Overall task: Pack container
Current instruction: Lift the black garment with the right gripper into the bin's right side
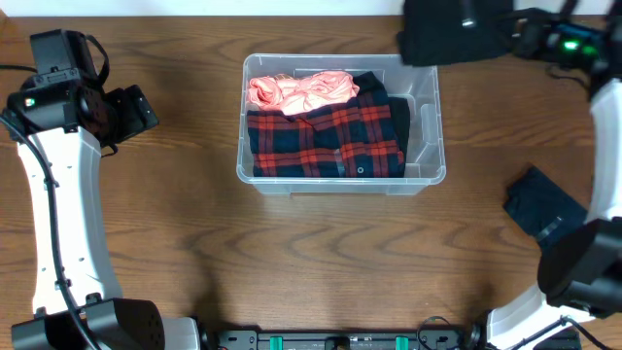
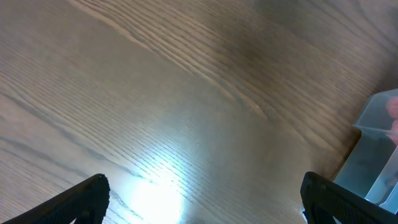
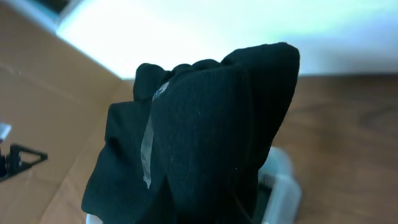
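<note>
The clear plastic container sits at the table's middle. It holds a folded red-and-navy plaid shirt and a pink garment. My right gripper is up at the far right, just past the container's back right corner, shut on a folded black garment. In the right wrist view that black garment fills the middle of the frame and hides the fingers; a container corner shows below. My left gripper is open and empty over bare wood, left of the container.
A dark navy folded garment lies on the table at the right. The table's far edge runs along the top of the overhead view.
</note>
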Action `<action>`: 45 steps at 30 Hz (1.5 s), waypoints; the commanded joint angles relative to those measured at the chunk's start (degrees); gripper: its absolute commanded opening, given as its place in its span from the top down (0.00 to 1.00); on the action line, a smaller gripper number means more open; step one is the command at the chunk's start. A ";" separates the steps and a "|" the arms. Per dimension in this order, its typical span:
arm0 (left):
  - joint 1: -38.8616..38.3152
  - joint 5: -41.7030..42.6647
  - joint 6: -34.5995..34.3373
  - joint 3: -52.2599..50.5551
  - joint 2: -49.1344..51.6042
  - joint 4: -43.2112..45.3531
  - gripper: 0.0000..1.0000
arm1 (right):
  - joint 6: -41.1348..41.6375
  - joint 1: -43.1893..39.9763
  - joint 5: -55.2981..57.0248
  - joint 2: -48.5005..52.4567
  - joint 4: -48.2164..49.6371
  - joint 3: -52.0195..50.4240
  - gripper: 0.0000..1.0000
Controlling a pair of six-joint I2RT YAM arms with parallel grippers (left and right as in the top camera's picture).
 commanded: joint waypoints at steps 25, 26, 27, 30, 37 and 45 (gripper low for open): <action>0.31 -0.04 -0.76 -0.07 0.11 0.37 0.02 | -6.10 14.14 24.52 7.82 -7.48 0.02 0.33; 0.28 -0.04 -0.76 -0.07 0.11 0.37 0.02 | -6.60 14.10 24.55 7.50 -7.61 0.37 0.32; 0.28 -0.04 -0.76 -0.07 0.11 0.37 0.02 | -6.88 14.10 24.59 7.15 -7.72 0.70 0.33; 0.28 -0.04 -0.76 -0.07 0.11 0.37 0.02 | -7.98 14.12 25.27 5.66 -7.72 1.90 0.32; 0.28 -0.04 -0.79 -0.07 0.11 0.37 0.02 | -9.81 14.56 30.21 3.06 -9.27 4.85 0.33; 0.28 1.42 -1.01 -0.07 0.11 0.42 0.02 | -11.87 19.15 38.16 3.17 -12.22 3.61 0.91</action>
